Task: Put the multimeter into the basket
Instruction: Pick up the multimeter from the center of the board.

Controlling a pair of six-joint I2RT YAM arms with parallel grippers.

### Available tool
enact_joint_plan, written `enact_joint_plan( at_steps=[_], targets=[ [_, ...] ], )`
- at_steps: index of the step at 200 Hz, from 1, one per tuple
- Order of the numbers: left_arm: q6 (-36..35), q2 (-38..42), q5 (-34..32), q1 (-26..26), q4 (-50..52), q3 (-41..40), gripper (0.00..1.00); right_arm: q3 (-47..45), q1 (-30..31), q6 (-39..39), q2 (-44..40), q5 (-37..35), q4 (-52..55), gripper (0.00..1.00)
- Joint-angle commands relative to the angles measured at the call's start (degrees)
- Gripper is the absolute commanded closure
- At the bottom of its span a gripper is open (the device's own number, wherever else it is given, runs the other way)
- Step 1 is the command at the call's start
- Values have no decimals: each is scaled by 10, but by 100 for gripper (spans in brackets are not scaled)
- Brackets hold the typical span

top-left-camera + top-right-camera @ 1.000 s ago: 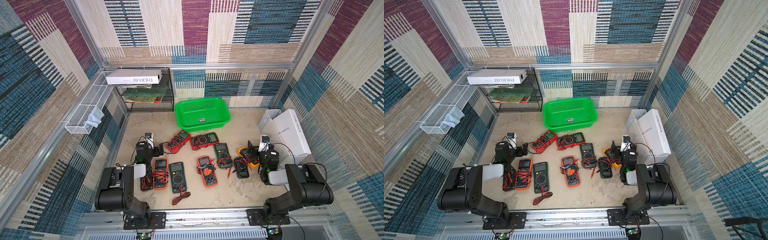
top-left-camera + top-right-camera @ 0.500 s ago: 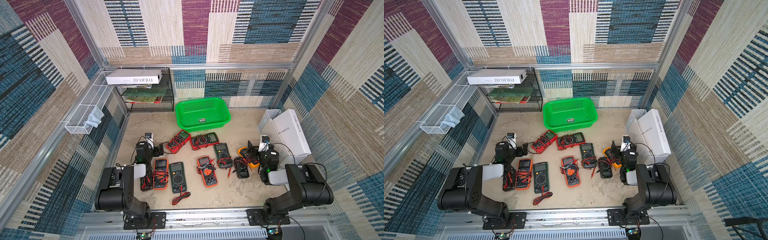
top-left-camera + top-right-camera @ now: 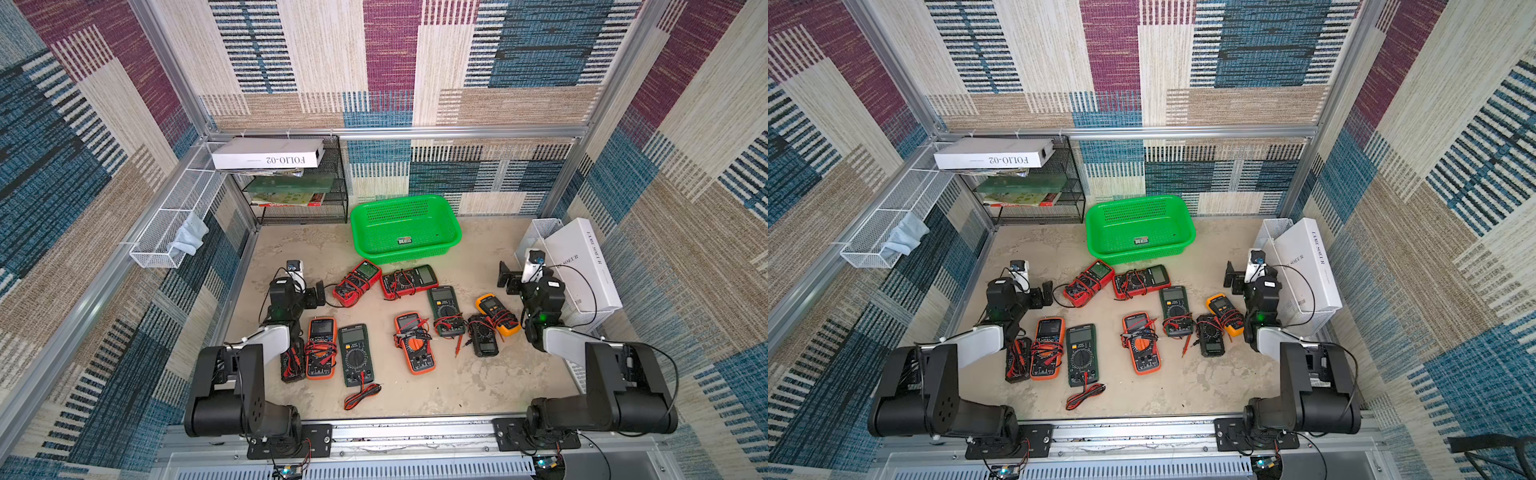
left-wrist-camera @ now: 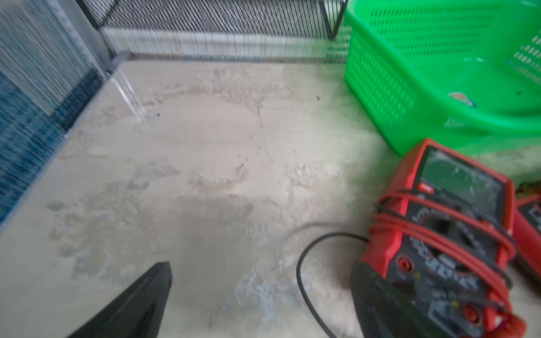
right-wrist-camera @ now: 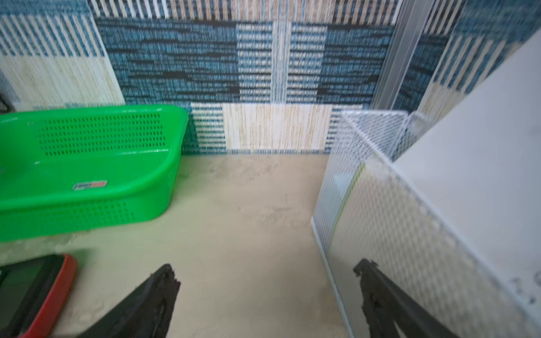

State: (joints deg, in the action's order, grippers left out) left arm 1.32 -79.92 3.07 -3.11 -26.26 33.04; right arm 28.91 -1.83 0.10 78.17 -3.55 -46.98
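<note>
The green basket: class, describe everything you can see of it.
The green basket is bright, glossy plastic, rectangular with rounded corners and a rolled rim. Its walls are perforated with rows of small slots. A small sticker sits inside near the front wall; apart from that it holds nothing. It stands upright on the table by the back wall, beside the black mesh rack.

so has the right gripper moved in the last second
Yes. In a top view the right gripper has gone toward the back wall, away from the yellow multimeter.
</note>
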Motion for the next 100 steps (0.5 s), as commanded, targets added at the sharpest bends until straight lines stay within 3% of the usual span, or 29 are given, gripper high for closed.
enact_joint_plan(
  at_steps=[1,17,42,66,100],
  targets=[
    [48,46,-39,0,118,20,0,31,6,19,-31,-40,146,0],
    [75,83,-38,0,158,29,0,43,7,58,-66,-43,168,1],
    [119,136,-27,3,249,59,0,83,-12,194,-107,-15,248,0],
    [178,176,6,5,344,103,0,128,9,189,-107,79,307,1],
    [248,179,59,21,465,159,0,177,118,155,-95,65,425,0]
  ],
)
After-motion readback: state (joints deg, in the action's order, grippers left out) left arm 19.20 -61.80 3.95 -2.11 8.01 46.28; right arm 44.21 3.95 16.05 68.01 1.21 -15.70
